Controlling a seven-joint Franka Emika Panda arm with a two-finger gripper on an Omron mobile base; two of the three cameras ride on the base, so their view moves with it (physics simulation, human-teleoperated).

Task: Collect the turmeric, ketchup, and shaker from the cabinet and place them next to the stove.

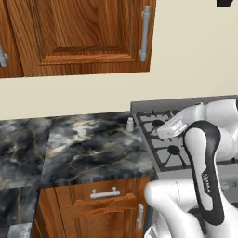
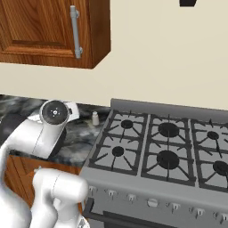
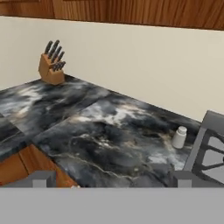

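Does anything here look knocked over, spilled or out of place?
Nothing stands out. The shaker stands upright on the marble counter beside the stove, and the knife block sits tidily by the wall.

This is a home kitchen, rendered rather than real. A grey steel gas stove (image 2: 164, 156) with black grates, round burners and front knobs stands against a cream wall (image 2: 169, 53). Beside it runs a dark marbled stone tabletop (image 1: 83, 148) over wooden drawers with metal handles. Wooden wall cupboards (image 1: 79, 35) hang above, and a knife block (image 3: 51, 65) sits on the tabletop by the wall.
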